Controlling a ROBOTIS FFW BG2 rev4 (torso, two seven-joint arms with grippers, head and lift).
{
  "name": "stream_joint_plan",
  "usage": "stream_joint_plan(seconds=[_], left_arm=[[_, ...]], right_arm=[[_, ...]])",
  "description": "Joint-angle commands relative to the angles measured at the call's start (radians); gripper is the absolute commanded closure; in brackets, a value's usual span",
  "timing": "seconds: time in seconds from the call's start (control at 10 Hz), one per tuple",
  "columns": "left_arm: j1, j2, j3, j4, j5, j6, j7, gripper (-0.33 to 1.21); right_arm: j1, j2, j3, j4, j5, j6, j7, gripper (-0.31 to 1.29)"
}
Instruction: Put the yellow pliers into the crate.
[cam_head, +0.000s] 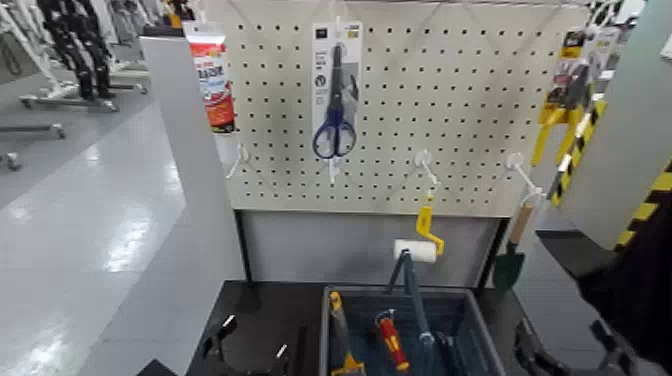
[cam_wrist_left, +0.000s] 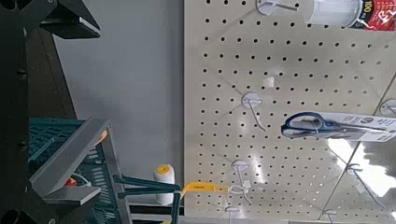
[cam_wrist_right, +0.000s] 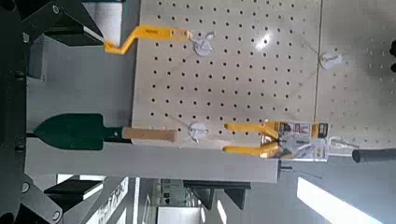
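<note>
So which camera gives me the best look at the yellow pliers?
The right wrist view: it shows the yellow pliers unobstructed, both handles and the card they hang on. The head view has them up at the pegboard's right edge, handles pointing down, with the card partly overlapped by clutter. The left wrist view doesn't show them.

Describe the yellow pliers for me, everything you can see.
The yellow pliers have two curved bright-yellow handles and dark jaws, fixed to a white and clear retail card. They hang upright, handles down, from a hook at the upper right of the pegboard in the head view. No gripper touches them.
</note>
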Motion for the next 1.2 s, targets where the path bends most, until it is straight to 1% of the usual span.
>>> stream_joint_plan(seconds=[0.1,0.2,0.3,0.4,0.5,0.6,0.8,0.9,1.0,1.1,1.2], left_arm=[[-0.001,0.001,-0.001,0.001,0.001,0.000,0.003,0.12],[-0.001,0.001,-0.001,0.001,0.002,0.000,0.006,0.12],[-0.004,0.002,-0.002,0.003,0.002,0.000,0.006,0.12],[-0.004,0.002,-0.004,0.003,0.002,0.000,0.008,0.12],[-0.006,0.004,-0.004,0.003,0.002,0.000,0.008,0.12],[-0.006,0.004,-0.004,0.003,0.002,0.000,0.009,0.12],[-0.009,0.004,-0.006,0.003,0.002,0.000,0.011,0.12],[-0.009,0.004,-0.007,0.003,0.002,0.000,0.011,0.12],[-0.009,0.004,-0.007,0.003,0.002,-0.002,0.011,0.12],[-0.011,0.004,-0.007,0.003,0.002,-0.002,0.012,0.12],[-0.011,0.004,-0.007,0.003,0.004,-0.002,0.012,0.12]], right_arm=[[-0.042,-0.008,-0.078,-0.063,-0.021,0.094,0.002,0.21],[-0.077,-0.017,-0.112,-0.086,-0.039,0.151,0.026,0.20],[-0.111,-0.028,-0.150,-0.105,-0.056,0.206,0.071,0.18],[-0.143,-0.031,-0.185,-0.122,-0.064,0.249,0.107,0.17],[-0.169,-0.031,-0.208,-0.129,-0.071,0.247,0.114,0.17],[-0.200,-0.034,-0.230,-0.129,-0.094,0.258,0.126,0.17],[-0.263,-0.065,-0.267,-0.130,-0.176,0.301,0.180,0.17],[-0.289,-0.074,-0.288,-0.132,-0.219,0.336,0.207,0.17],[-0.323,-0.080,-0.310,-0.132,-0.243,0.388,0.250,0.17],[-0.361,-0.098,-0.320,-0.129,-0.245,0.436,0.293,0.17],[-0.396,-0.126,-0.322,-0.129,-0.246,0.487,0.321,0.17]])
